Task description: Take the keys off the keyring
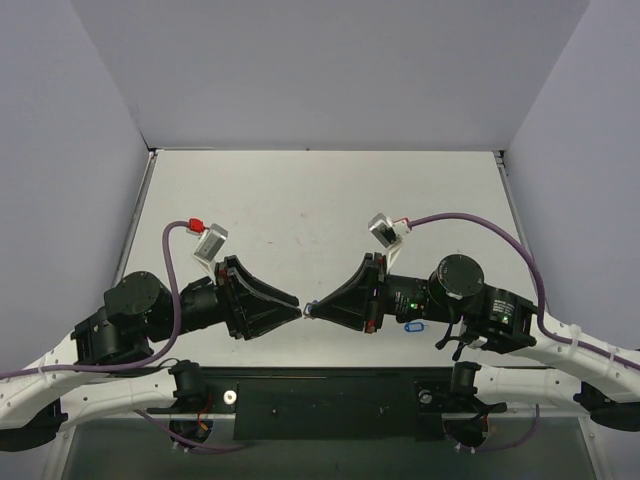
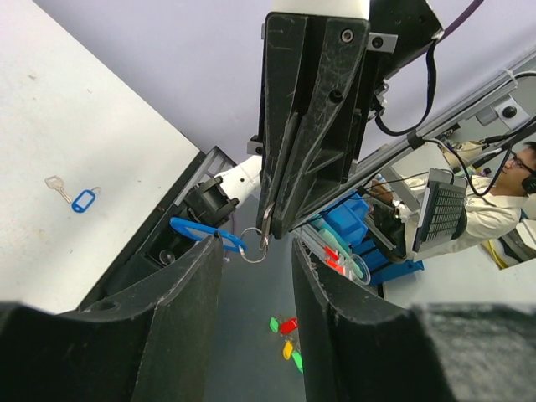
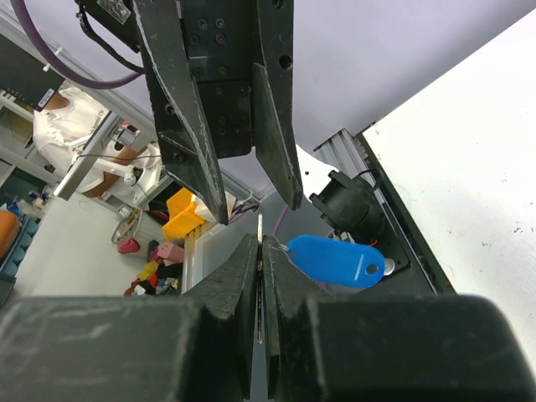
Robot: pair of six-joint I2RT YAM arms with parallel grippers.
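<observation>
My right gripper (image 1: 314,309) is shut on a thin metal key (image 3: 260,224), held edge-on between its fingertips (image 3: 248,251). The keyring (image 2: 253,246) hangs from that key, and its blue tag (image 3: 335,260) sticks out to one side. In the left wrist view the tag (image 2: 199,231) lies left of the ring. My left gripper (image 1: 296,311) is open and faces the right one tip to tip. Its fingers (image 2: 180,310) stop just short of the ring. Both grippers are raised over the table's near edge.
A second blue-tagged keyring (image 2: 82,200) with a small key (image 2: 57,187) lies on the white table; it shows beside the right arm (image 1: 412,326). A black rail (image 1: 320,395) runs along the near edge. Grey walls enclose the table.
</observation>
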